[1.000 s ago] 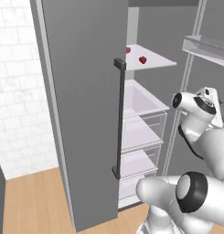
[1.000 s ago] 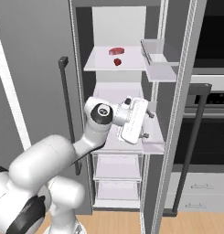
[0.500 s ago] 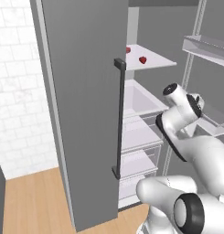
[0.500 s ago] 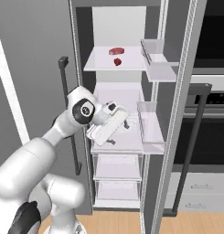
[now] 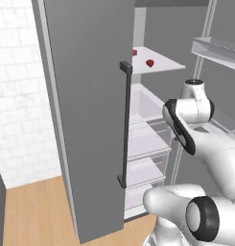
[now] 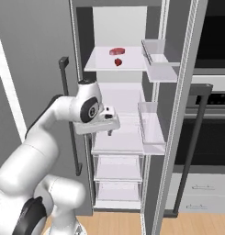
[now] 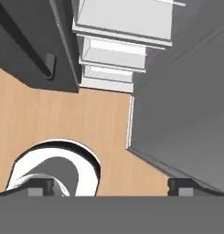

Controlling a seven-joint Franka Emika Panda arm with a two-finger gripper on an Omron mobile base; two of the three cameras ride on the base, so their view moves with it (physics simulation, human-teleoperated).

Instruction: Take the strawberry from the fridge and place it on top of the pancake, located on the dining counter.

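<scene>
Here, in the left base view, the fridge stands open, and the strawberry lies on its top white shelf, right of a flatter red item farther back. In the right base view the tool hangs at mid-shelf height, well below the berry. In the hand view the tips sit wide apart, empty, looking down at the wooden floor. The berry is probably light, soft and easily bruised; a gentle pinch across its widest part seems best.
</scene>
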